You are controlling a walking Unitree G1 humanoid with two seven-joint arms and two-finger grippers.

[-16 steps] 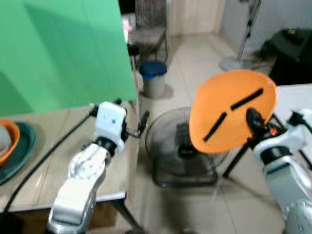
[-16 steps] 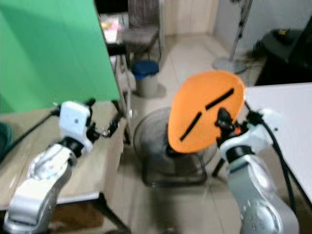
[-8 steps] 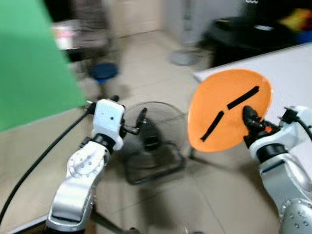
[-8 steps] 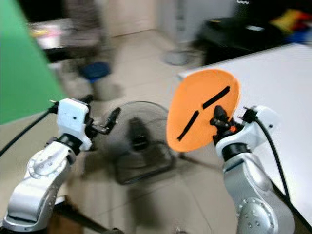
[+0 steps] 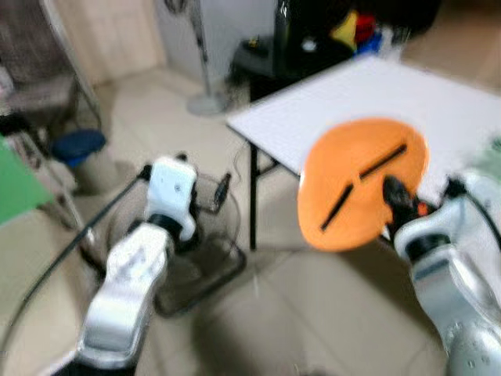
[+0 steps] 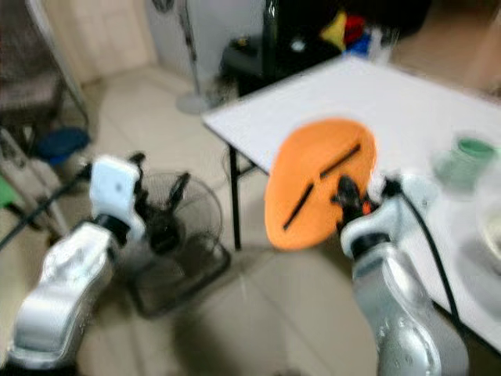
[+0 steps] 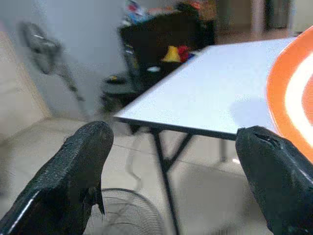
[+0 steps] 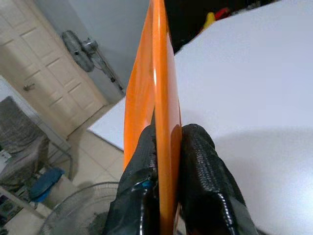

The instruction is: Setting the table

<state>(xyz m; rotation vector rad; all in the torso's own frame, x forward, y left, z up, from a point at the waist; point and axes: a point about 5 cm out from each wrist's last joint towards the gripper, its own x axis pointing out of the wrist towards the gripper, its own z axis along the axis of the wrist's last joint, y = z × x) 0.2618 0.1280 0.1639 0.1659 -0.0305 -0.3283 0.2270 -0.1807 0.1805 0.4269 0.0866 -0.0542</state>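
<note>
While held upright, orange plate [image 8: 155, 98] sits pinched between right fingers [image 8: 200, 166].

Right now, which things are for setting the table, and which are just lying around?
For the job:
- round orange plate with black stripes, pinched on edge in the right gripper
- white rectangular table
- pale green cup on that table

Just lying about:
- black wire floor fan on the tiles
- tall standing fan
- blue-lidded bin
- grey chair
- left gripper, open, holding nothing

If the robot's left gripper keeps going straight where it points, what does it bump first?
Probably the white table; the open left gripper points at its near edge, though depth is unclear.
</note>
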